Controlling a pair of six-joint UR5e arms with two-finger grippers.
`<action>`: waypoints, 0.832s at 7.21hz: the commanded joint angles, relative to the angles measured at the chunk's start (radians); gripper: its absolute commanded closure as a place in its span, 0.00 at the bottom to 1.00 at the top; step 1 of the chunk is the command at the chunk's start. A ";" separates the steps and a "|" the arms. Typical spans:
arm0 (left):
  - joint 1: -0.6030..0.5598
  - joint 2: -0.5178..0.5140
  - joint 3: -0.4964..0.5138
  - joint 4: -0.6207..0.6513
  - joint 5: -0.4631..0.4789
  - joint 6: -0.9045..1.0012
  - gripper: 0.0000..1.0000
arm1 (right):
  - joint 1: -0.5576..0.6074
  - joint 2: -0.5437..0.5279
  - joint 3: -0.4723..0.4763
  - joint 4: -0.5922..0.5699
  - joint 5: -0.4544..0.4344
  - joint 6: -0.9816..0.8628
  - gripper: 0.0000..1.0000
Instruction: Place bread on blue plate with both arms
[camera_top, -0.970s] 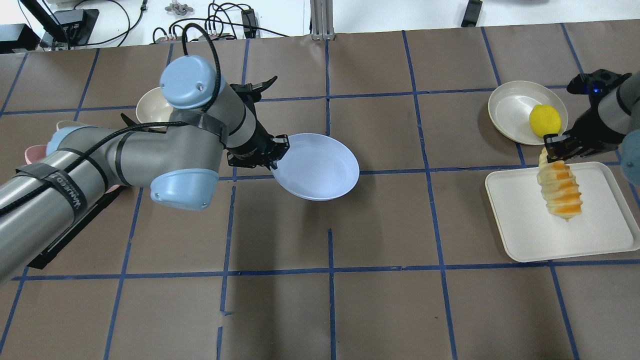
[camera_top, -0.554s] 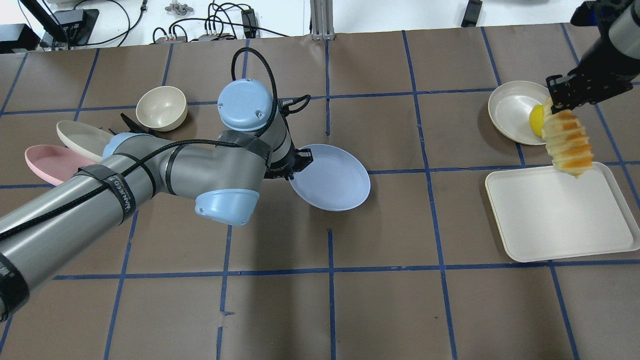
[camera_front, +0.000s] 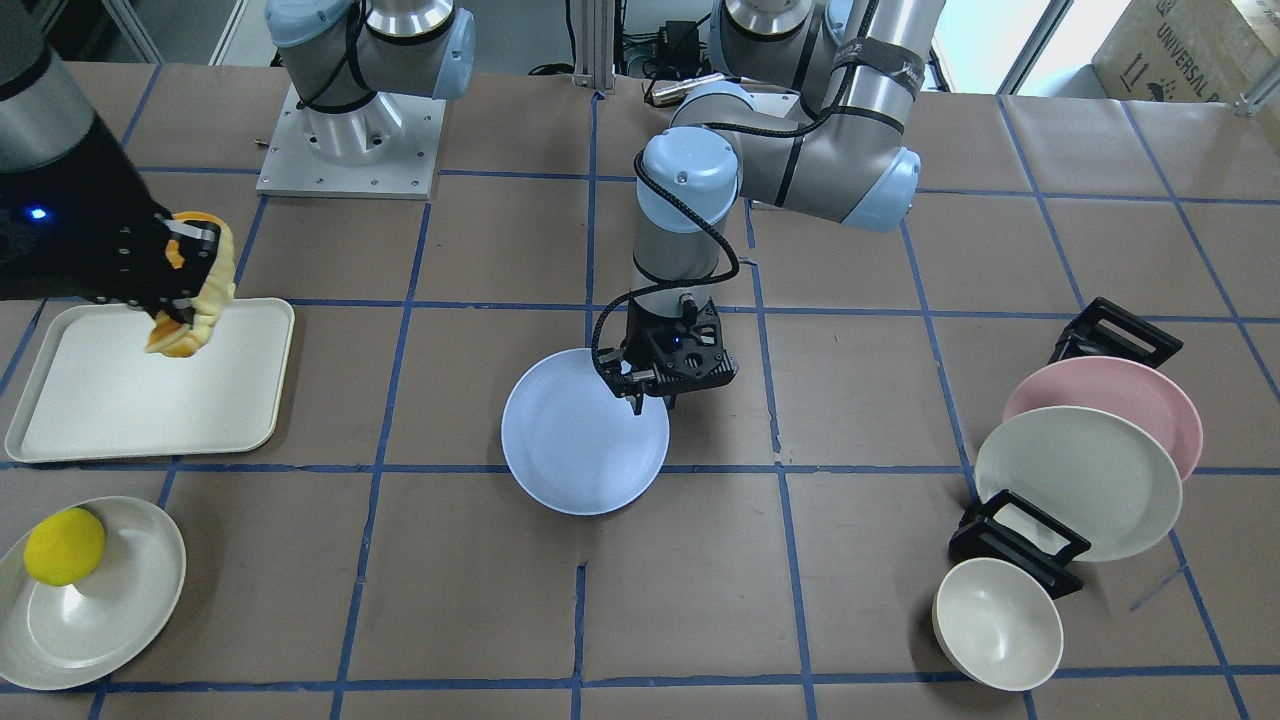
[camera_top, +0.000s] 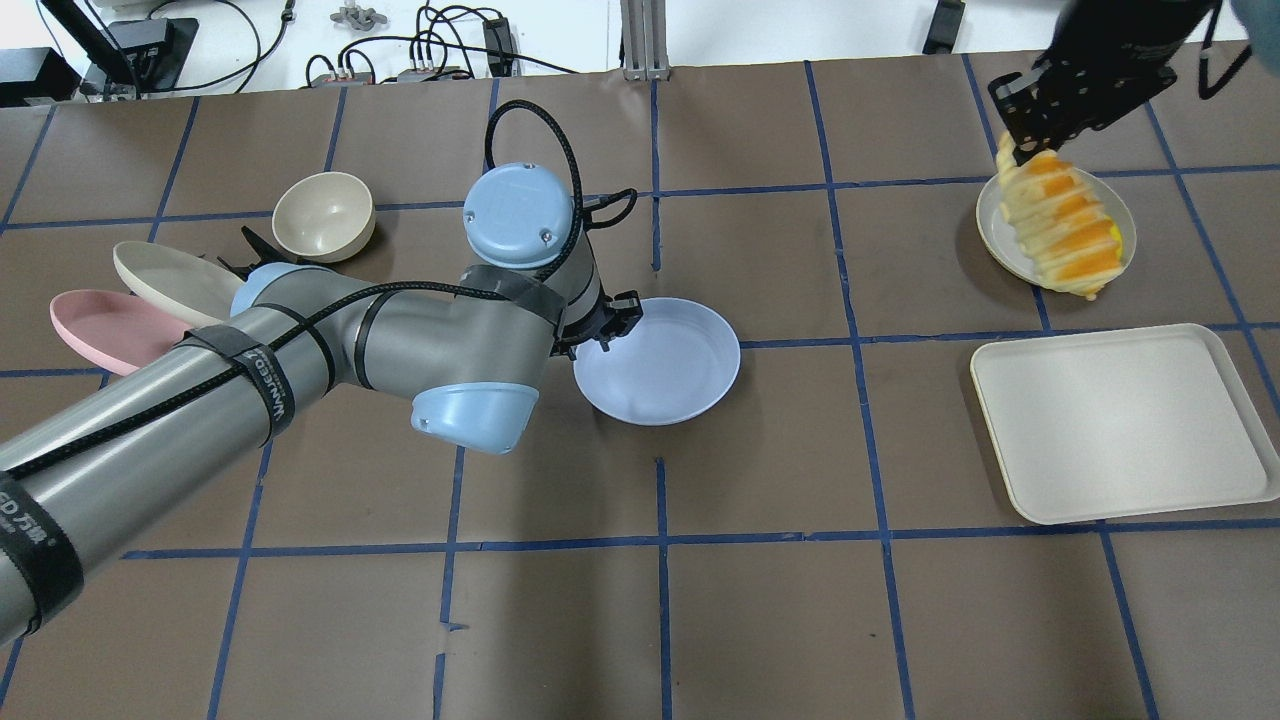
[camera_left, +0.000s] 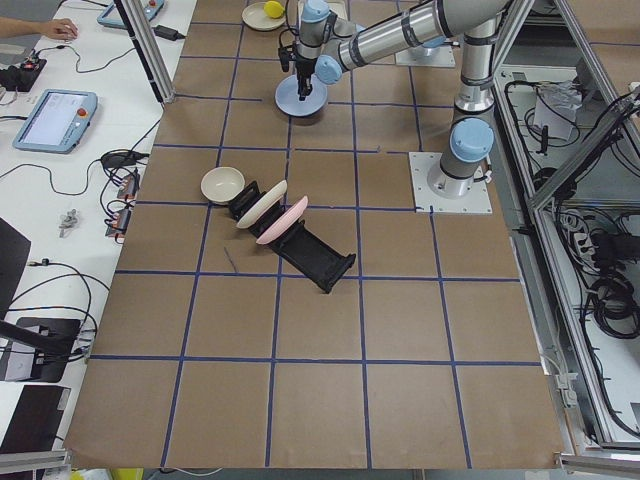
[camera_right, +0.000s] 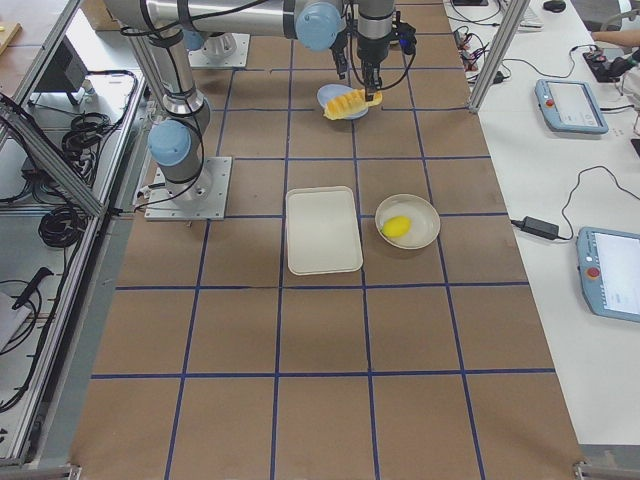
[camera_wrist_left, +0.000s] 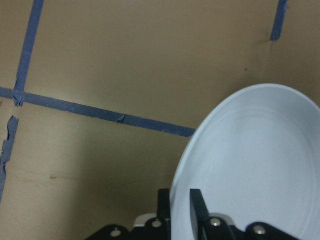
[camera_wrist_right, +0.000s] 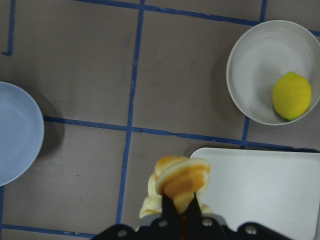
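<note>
The blue plate (camera_top: 672, 368) lies near the table's middle, and also shows in the front view (camera_front: 575, 445). My left gripper (camera_top: 603, 336) is opening at its left rim. The left wrist view shows one finger (camera_wrist_left: 196, 206) on each side of the rim of the plate (camera_wrist_left: 250, 165). My right gripper (camera_top: 1022, 150) is shut on one end of the striped bread (camera_top: 1068, 232). The loaf hangs well above the table at the far right. In the front view the bread (camera_front: 196, 290) hangs over the tray's back edge. It also shows in the right wrist view (camera_wrist_right: 178, 179).
A white tray (camera_top: 1120, 430) lies at the right. A cream plate (camera_front: 110, 610) holding a yellow lemon (camera_front: 64, 545) is beyond it. At the left, a rack holds a pink plate (camera_top: 95, 322) and a cream plate (camera_top: 160, 270), beside a cream bowl (camera_top: 323, 215).
My right gripper has lifted the bread off the white tray and carried it up. My left arm has moved the blue plate slightly right and nearer, then stayed almost still.
</note>
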 joint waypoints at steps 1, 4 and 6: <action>0.038 0.005 0.018 -0.046 -0.007 0.073 0.00 | 0.123 0.017 0.003 -0.022 0.010 0.155 0.89; 0.183 0.023 0.036 -0.116 -0.080 0.555 0.00 | 0.224 0.104 0.003 -0.069 0.017 0.248 0.89; 0.303 0.072 0.068 -0.260 -0.154 0.600 0.00 | 0.281 0.156 0.014 -0.071 0.083 0.237 0.89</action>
